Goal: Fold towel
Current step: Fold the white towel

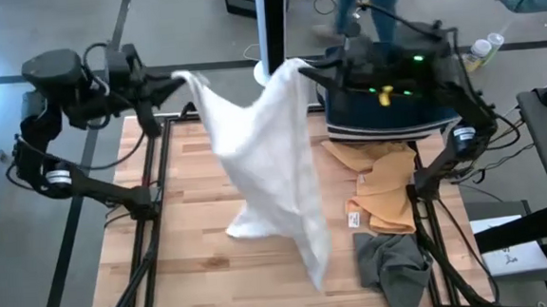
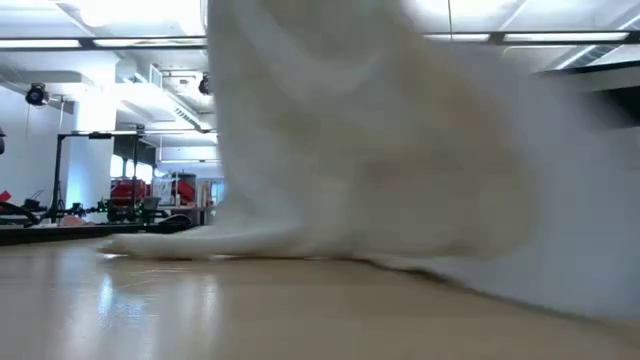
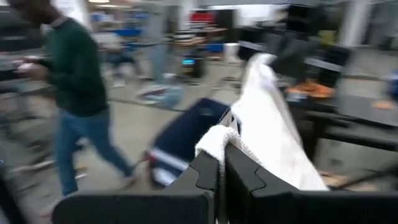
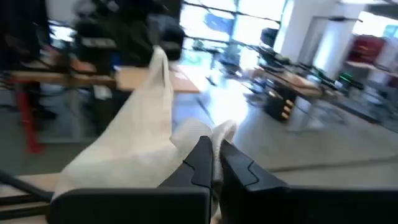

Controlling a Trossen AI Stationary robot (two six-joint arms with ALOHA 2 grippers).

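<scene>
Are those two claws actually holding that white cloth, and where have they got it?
Yes. The left gripper and the right gripper each pinch a top corner of the white towel, which hangs between them down to the table.

Four views: overhead, table-level, two wrist.
Overhead looks down at a slant; low sits close behind hanging white terry towel (image 2: 400,150), shared by all.

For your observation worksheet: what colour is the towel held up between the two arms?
White. The towel shows best in the high view, hanging over the wooden table.
</scene>
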